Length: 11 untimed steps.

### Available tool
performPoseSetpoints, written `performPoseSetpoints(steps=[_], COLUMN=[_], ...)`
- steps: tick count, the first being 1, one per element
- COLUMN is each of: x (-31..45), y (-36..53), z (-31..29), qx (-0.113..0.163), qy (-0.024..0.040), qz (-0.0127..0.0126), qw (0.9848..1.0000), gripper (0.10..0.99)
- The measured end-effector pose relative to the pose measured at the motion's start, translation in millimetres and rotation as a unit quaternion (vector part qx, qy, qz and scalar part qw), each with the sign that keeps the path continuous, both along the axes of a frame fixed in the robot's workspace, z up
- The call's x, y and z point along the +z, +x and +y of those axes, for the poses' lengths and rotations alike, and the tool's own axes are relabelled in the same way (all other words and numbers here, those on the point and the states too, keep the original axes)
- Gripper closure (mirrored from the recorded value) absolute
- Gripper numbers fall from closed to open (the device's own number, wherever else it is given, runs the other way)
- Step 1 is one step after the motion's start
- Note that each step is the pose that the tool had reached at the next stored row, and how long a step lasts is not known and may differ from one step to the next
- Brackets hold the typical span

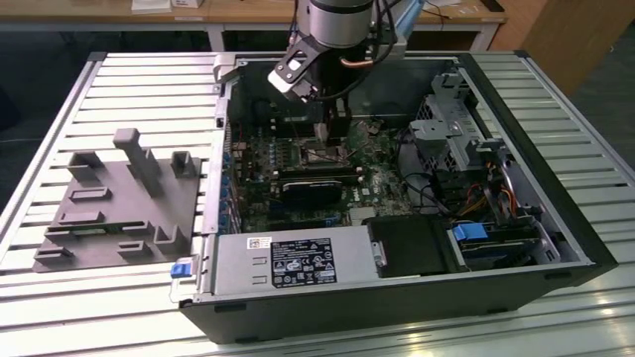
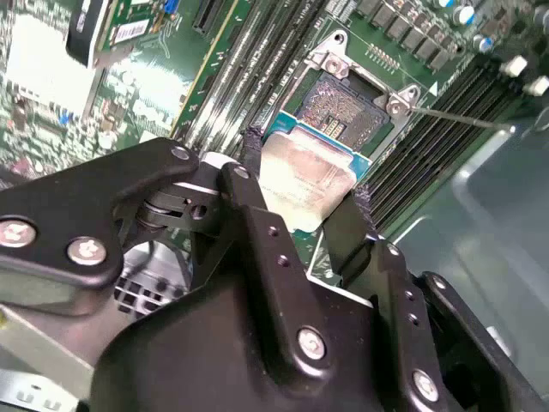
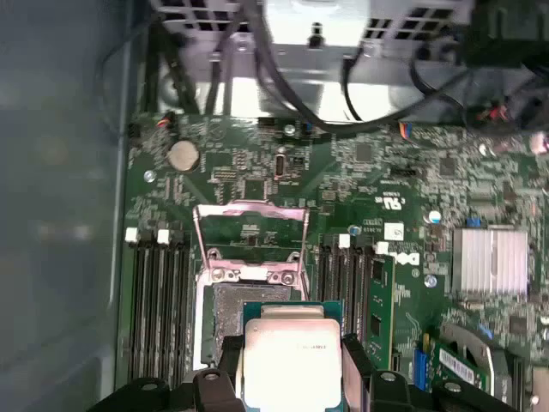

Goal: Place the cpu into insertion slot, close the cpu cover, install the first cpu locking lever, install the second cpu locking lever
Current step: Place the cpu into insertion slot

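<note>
While jaws clamp cpu (image 3: 287, 365) (print illegible), it hovers near uncovered insertion slot (image 3: 232, 313).

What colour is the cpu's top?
The cpu top is dull silvery-tan, clearest in the first wrist view.

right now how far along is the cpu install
Done so far: the chip is picked up, and the socket lies open with its dark centre bare. In hand: the gripper is shut on the chip and holds it close by the socket. Left: the chip is not seated, the cover stands flipped up, and a thin lever sticks out unlatched beside the socket.
</note>
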<state>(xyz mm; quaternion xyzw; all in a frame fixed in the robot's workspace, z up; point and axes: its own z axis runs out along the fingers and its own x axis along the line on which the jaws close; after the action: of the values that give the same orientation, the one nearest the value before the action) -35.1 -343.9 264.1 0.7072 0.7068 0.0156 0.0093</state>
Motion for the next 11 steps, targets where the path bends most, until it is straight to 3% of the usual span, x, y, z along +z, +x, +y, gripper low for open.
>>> performPoseSetpoints(steps=[3,8,10,11], x=[-0.4,-0.5,-0.5,-0.5], y=[0.0,0.0,-0.1,-0.4], z=[0.0,0.0,0.0,0.0], qx=[-0.014,0.027,0.029,0.029], qy=[-0.0001,0.0,0.0001,-0.0002], qz=[0.0,-0.0001,-0.0002,-0.0023], qw=[0.9999,0.9996,0.9996,0.9996], gripper=[0.549,0.549,0.549,0.549])
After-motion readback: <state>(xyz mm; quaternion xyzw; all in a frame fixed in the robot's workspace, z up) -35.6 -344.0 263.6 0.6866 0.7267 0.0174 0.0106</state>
